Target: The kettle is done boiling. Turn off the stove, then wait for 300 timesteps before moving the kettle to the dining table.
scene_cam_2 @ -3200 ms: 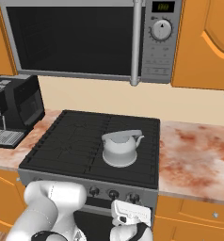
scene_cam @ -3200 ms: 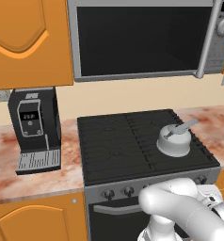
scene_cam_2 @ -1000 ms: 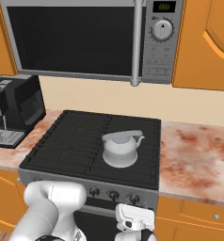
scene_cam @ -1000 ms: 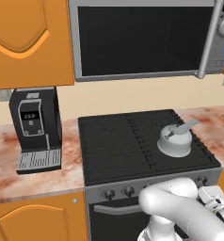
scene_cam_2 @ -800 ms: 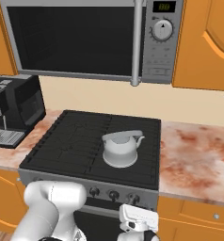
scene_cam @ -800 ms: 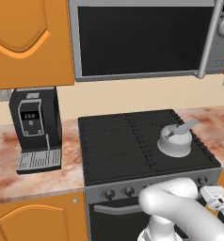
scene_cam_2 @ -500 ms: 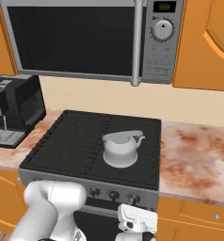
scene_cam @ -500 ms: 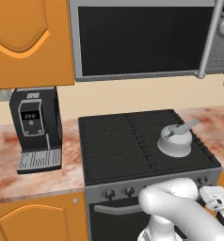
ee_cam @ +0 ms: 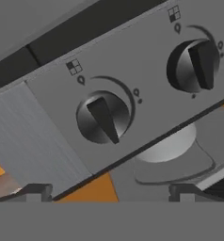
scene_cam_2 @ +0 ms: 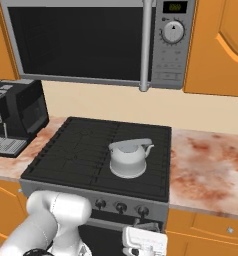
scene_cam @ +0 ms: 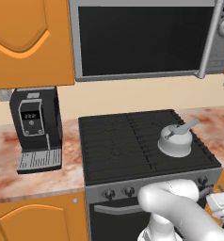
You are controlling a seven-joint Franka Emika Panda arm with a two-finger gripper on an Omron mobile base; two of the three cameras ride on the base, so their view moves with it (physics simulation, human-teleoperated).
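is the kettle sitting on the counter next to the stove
No, the kettle sits on the stove's dark grated cooktop, right of its middle.

base views: behind, left and right, share stove [scene_cam: 147, 141] | hand view: close on knobs [ee_cam: 103, 117]

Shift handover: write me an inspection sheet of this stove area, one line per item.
Surface: marbled counter flanks the stove on both sides.
Job's things: kettle upright on the front right of the grated cooktop; knobs along the grey front panel.
Clutter: black coffee machine on the counter left of the stove.
Grippers: gripper open, low before the front panel, facing two knobs, touching neither.
Cables: nothing seen.
Surroundings: microwave above the stove, orange cabinets beside and below.
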